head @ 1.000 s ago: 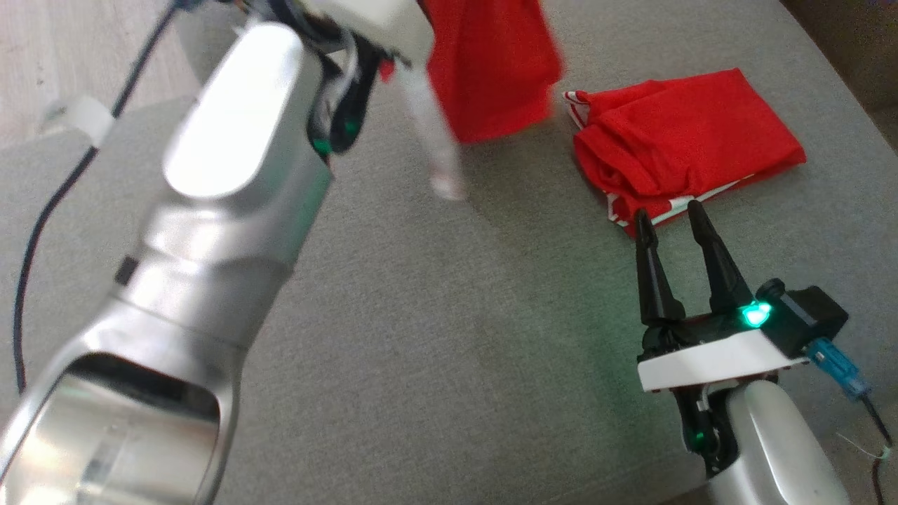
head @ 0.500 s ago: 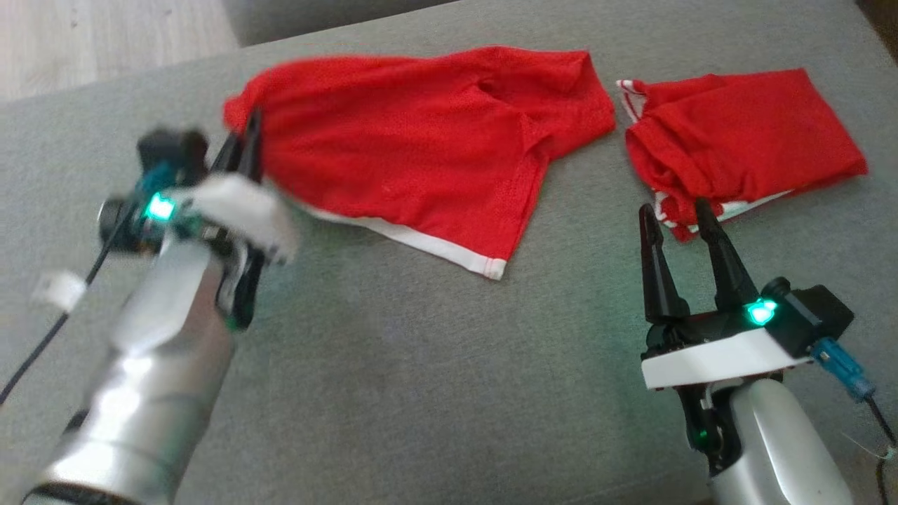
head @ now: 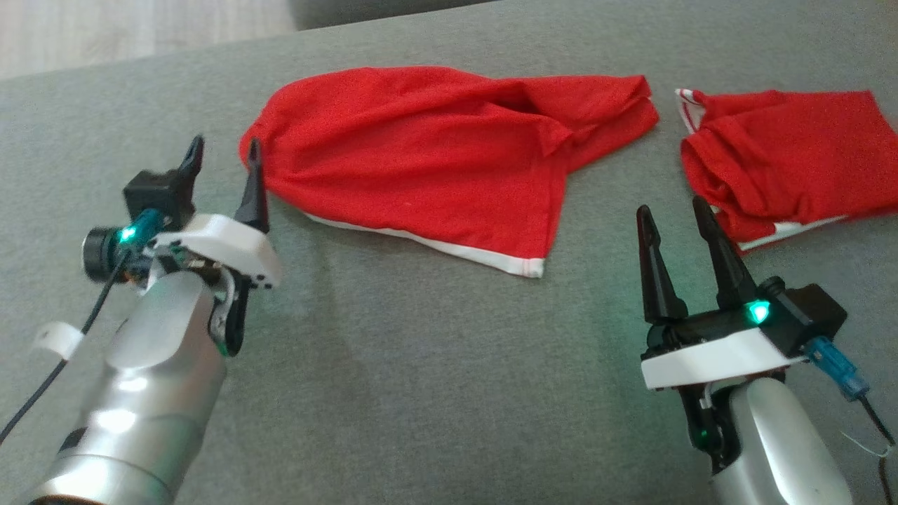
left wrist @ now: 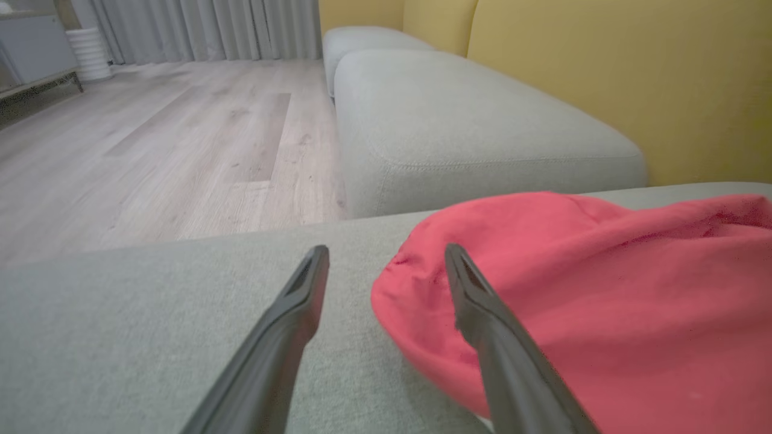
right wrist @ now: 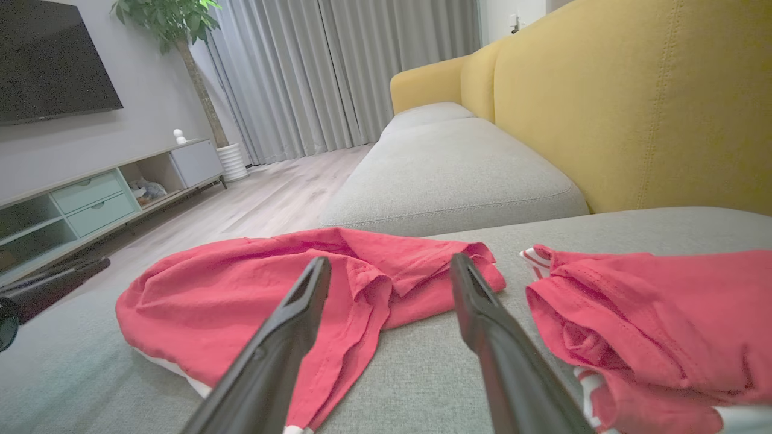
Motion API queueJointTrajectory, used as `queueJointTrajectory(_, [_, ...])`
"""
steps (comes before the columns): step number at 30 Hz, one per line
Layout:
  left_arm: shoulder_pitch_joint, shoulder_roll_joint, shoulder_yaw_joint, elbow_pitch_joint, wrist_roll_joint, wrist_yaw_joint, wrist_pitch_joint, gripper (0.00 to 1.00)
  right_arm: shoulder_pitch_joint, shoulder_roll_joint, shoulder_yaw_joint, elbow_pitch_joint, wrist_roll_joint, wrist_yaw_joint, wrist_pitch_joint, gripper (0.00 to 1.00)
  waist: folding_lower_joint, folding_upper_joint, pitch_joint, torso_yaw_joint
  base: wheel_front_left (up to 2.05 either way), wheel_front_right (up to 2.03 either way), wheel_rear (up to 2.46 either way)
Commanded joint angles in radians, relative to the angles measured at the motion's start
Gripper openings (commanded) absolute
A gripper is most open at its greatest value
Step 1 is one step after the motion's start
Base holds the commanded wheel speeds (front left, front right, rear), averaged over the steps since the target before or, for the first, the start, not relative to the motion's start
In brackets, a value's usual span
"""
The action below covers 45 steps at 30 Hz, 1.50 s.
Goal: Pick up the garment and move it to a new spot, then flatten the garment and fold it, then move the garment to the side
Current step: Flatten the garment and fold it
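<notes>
The red garment [head: 435, 154] with a white hem lies spread and wrinkled on the grey sofa seat [head: 421, 365]. My left gripper [head: 224, 144] stands open at its left edge. In the left wrist view the right finger of that gripper [left wrist: 386, 250] lies over the garment's [left wrist: 603, 289] rim, and the cloth bulges slightly into the gap without being clamped. My right gripper [head: 670, 207] is open and empty at the lower right. The right wrist view has the garment [right wrist: 241, 295] beyond this gripper's [right wrist: 391, 260] tips.
A second red piece of clothing [head: 786, 161], roughly folded, lies at the right of the seat, just beyond my right gripper, and shows too in the right wrist view [right wrist: 651, 319]. The yellow backrest [right wrist: 633, 108] rises behind. Wooden floor [left wrist: 151, 138] lies past the seat's far-left edge.
The left arm brought the hanging garment down onto the seat, spread it out, and its gripper opened, letting go of the cloth. The head camera has shifted. The right arm moved a little.
</notes>
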Motion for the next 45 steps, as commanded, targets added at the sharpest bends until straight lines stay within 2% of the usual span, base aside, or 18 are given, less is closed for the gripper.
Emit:
queueJointTrajectory(1, [-0.049, 0.027, 0.027, -0.041, 0.016, 0.003, -0.018, 1.0, -0.023, -0.003, 0.018, -0.028, -0.01, -0.001, -0.01, 1.0, 0.0, 0.0, -0.007, 0.019, 0.0, 0.0, 0.0])
queueJointTrajectory(10, [0.003, 0.059, 0.005, -0.258, 0.145, 0.014, -0.034, 1.0, -0.01, -0.003, 0.001, -0.021, -0.026, -0.001, -0.01, 1.0, 0.0, 0.0, -0.035, 0.095, 0.0, 0.0, 0.0])
queueJointTrajectory(18, [0.191, 0.088, 0.035, -0.443, 0.199, 0.086, -0.034, 1.0, 0.022, -0.003, -0.012, -0.015, -0.028, -0.001, -0.011, 1.0, 0.0, 0.0, -0.062, 0.16, 0.0, 0.0, 0.0])
queueJointTrajectory(21, [0.293, 0.08, 0.06, -0.509, 0.204, 0.122, -0.034, 1.0, 0.038, -0.003, -0.018, -0.009, -0.03, -0.001, -0.011, 1.0, 0.0, 0.0, -0.071, 0.182, 0.0, 0.0, 0.0])
queueJointTrajectory(24, [0.382, 0.059, 0.083, -0.558, 0.201, 0.138, -0.034, 1.0, 0.053, -0.003, -0.023, -0.002, -0.035, -0.001, -0.011, 1.0, 0.0, 0.0, -0.07, 0.206, 0.0, 0.0, 0.0])
queueJointTrajectory(29, [0.432, 0.033, 0.102, -0.586, 0.221, 0.139, -0.034, 1.0, 0.057, -0.003, -0.01, 0.081, -0.062, -0.001, -0.01, 1.0, 0.0, 0.0, -0.066, 0.238, 0.0, 0.0, 0.0])
queueJointTrajectory(35, [0.437, 0.001, 0.109, -0.576, 0.237, 0.12, -0.034, 1.0, 0.018, -0.003, 0.008, 0.228, -0.091, -0.001, 0.059, 1.0, 0.0, 0.0, -0.064, 0.26, 0.0, 0.0, 0.0])
queueJointTrajectory(45, [0.437, -0.03, 0.139, -0.558, 0.257, 0.093, -0.034, 1.0, -0.061, -0.003, 0.03, 0.35, -0.072, -0.001, 0.085, 1.0, 0.0, 0.0, -0.037, 0.283, 0.0, 0.0, 0.0])
